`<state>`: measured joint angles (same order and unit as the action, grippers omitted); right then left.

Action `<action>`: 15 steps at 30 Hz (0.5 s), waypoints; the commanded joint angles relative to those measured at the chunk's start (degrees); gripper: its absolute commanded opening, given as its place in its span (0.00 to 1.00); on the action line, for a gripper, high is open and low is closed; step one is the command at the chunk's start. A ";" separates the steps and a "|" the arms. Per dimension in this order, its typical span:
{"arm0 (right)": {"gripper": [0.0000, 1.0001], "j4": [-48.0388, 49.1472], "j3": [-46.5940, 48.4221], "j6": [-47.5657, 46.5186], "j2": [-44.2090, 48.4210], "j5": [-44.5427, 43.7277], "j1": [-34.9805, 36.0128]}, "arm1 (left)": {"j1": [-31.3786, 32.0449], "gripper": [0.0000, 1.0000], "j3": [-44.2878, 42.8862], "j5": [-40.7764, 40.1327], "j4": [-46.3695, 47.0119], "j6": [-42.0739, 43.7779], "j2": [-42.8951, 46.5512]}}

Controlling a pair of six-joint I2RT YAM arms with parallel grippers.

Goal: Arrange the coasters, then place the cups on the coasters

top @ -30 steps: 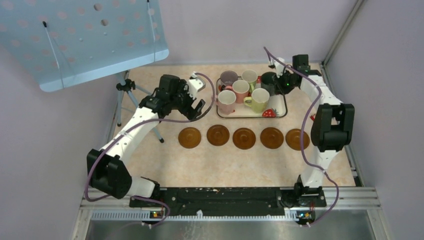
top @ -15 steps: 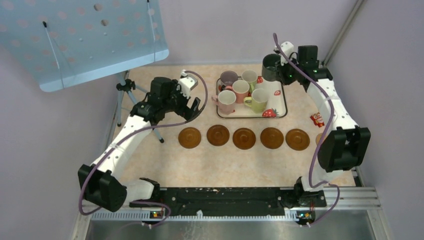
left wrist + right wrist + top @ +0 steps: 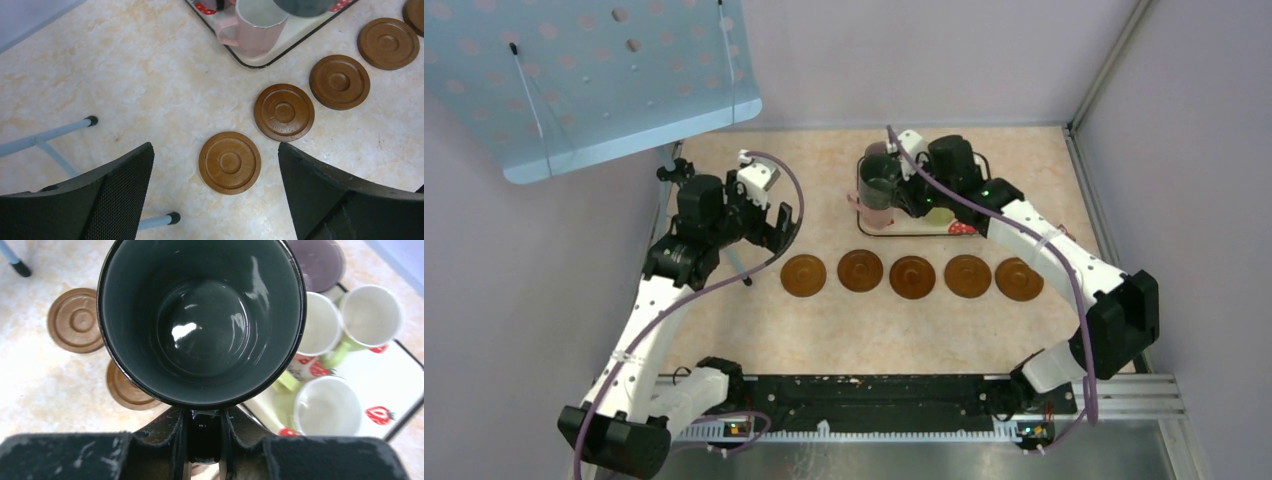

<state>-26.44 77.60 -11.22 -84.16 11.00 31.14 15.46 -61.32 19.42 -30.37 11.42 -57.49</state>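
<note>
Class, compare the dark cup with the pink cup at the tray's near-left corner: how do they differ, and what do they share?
Colour: the dark cup is grey-green, the pink cup pale pink.
Support: the dark cup is clamped in the right gripper; the pink cup stands on the tray.
Height: the dark cup is raised above the pink cup.
Both are upright.

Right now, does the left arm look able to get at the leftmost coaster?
Probably yes: the left tool is open and pointed at the leftmost coaster, with nothing lying between them.
</note>
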 commanded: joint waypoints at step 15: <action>0.00 34.29 -11.73 14.35 -6.74 -22.66 29.61 | -20.20 0.99 4.36 8.21 -7.35 -2.58 11.80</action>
<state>-7.07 65.65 -0.97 -89.10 -2.83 56.25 -3.16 -57.52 24.91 -38.06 10.24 -46.87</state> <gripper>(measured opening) 0.186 0.987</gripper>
